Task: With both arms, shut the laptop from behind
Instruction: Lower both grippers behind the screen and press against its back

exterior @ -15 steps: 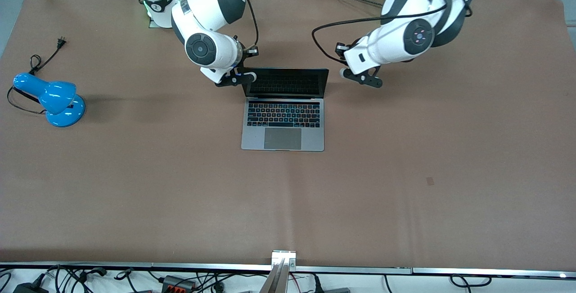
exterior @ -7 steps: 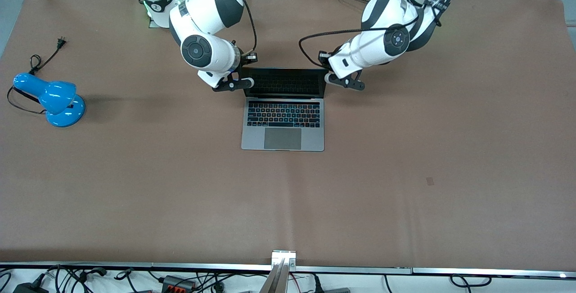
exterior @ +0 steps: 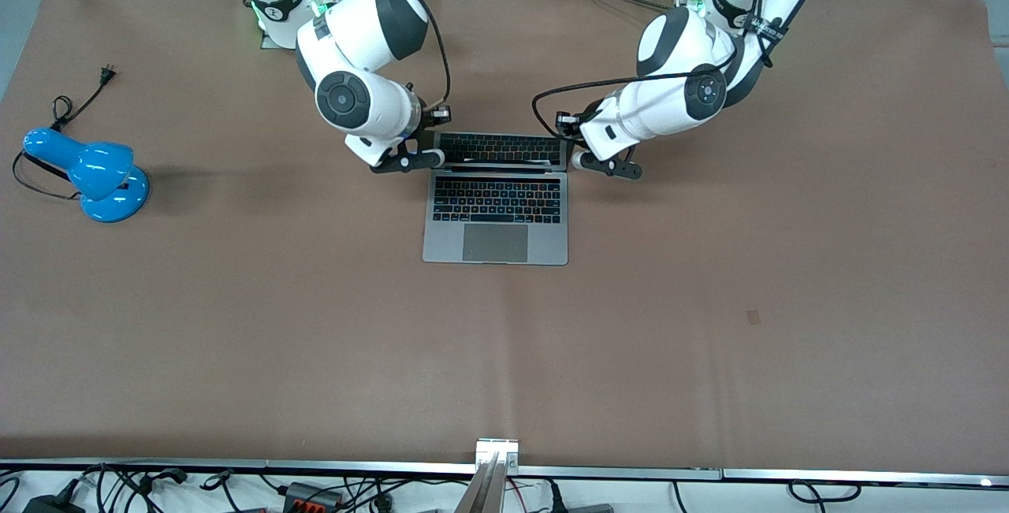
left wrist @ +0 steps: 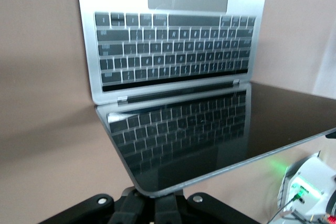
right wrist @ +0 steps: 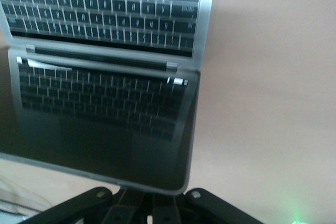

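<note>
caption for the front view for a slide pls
Two Franka arms press the open laptop's lid from its top corners, left gripper and right gripper, with a blue desk lamp at the right arm's end.

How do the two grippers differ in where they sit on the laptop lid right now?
The left gripper is at the lid corner of the laptop toward the left arm's end of the table; the right gripper is at the corner toward the right arm's end. In the front view the left gripper sits beside the lid edge, while the right gripper overlaps its corner. Both sit at the lid's top edge, and the screen is tilted over the keyboard.
</note>
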`<action>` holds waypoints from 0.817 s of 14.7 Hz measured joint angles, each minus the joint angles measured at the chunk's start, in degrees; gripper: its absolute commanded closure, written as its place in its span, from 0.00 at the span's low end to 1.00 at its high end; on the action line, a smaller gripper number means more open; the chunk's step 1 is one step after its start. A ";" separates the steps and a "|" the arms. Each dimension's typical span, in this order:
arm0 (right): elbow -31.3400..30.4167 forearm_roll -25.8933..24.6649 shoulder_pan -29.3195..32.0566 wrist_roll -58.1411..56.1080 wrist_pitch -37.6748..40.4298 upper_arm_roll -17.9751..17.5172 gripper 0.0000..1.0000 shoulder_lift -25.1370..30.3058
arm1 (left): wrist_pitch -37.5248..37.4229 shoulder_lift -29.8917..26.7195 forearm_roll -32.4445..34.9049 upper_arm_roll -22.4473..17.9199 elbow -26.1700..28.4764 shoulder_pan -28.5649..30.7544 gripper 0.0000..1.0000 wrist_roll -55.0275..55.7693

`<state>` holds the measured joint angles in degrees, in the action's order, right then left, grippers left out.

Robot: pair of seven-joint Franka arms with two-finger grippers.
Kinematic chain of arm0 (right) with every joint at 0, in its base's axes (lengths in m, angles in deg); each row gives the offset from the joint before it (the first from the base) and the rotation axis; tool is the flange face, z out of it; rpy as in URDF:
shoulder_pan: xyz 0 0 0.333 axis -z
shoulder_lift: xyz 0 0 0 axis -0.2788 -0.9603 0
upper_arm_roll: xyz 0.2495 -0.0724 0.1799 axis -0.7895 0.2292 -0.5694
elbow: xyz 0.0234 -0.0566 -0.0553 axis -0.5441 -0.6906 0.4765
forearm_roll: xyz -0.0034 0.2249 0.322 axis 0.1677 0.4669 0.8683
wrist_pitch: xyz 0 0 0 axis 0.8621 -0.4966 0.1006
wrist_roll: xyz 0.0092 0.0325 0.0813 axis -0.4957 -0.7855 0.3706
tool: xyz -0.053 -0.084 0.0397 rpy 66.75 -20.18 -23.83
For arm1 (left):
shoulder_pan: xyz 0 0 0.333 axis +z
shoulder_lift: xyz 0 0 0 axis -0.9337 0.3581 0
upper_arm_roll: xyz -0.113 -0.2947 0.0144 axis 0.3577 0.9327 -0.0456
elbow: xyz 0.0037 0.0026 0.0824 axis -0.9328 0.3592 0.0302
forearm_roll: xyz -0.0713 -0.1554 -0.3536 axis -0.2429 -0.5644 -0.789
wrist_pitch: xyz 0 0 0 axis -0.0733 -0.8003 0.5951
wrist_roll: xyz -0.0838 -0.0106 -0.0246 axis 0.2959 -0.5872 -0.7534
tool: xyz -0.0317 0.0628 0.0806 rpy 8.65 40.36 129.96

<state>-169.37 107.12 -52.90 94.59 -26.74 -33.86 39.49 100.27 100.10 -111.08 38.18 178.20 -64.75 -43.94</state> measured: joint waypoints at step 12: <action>11.72 -2.61 2.49 -0.01 -0.23 2.84 1.00 -9.96 | 3.83 13.10 2.76 -3.99 -8.21 -0.03 1.00 -0.03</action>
<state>-157.65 104.51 -50.41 94.58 -26.97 -31.02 29.53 104.10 113.21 -108.31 34.19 169.99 -64.78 -43.97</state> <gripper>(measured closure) 0.991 0.991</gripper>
